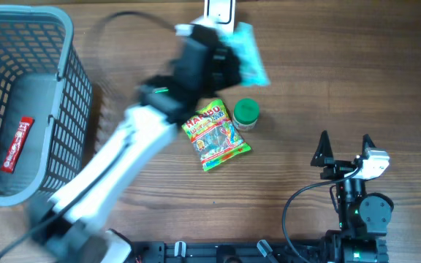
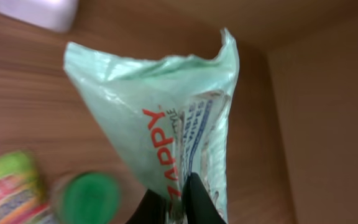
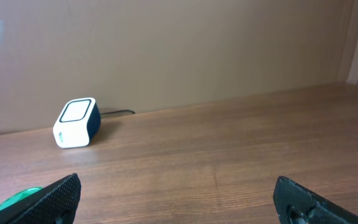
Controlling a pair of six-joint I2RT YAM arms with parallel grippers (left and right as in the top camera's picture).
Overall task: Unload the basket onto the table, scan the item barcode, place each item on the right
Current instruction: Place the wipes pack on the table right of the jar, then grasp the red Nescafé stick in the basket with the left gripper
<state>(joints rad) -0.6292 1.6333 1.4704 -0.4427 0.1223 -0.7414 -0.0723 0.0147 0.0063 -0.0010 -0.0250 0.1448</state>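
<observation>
The left pincer [image 2: 178, 202] is clamped on a green wipes pack [image 1: 254, 58] at top centre, near the scanner [image 1: 219, 9]. The right pincer [image 1: 344, 150] stands wide open at lower right.

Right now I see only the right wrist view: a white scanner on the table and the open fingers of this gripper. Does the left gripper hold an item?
Observer: Yes. The left gripper is shut on a pale green wipes packet.
Operator: Where is this packet, compared with the scanner?
Observer: In the overhead view it is held close to the scanner, just to its right, near the far edge of the table.
Operator: Is there another item waiting on the table?
Observer: Yes. A Haribo bag lies mid-table, beside a green-lidded jar.
</observation>
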